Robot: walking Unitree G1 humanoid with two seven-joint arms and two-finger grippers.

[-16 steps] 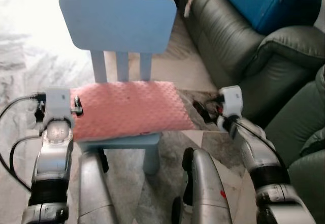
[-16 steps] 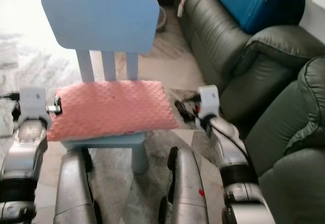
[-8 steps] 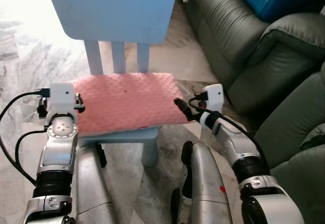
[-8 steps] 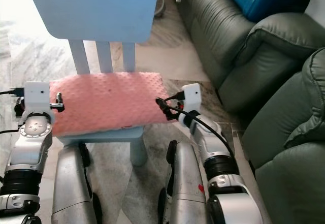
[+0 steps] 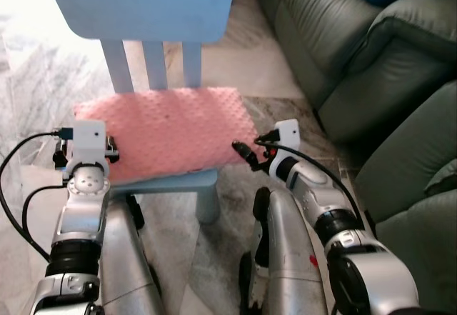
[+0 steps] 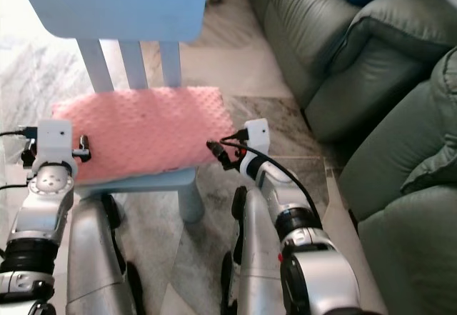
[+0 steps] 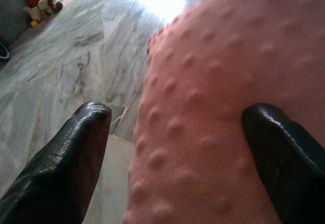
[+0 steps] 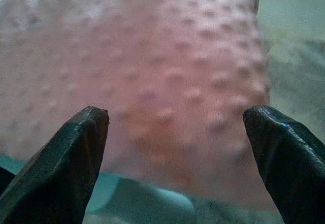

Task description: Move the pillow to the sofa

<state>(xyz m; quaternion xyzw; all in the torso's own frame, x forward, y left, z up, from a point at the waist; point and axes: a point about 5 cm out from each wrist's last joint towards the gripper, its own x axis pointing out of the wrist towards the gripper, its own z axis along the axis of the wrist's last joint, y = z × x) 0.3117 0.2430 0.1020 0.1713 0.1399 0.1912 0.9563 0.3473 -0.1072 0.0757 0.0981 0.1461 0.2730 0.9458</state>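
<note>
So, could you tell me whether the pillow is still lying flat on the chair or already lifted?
Still flat. The pink pillow rests spread across the blue chair seat, with open jaws at each end.

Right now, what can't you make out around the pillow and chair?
- Chair backrest top: cut off by the frame edge in both eye views.
- Chair seat: mostly covered by the pillow.
- Pillow's left edge: hidden behind the left end effector in the eye views.
- Sofa: cut off at the right edge.
- Right end effector: contact with the pillow unclear.
</note>
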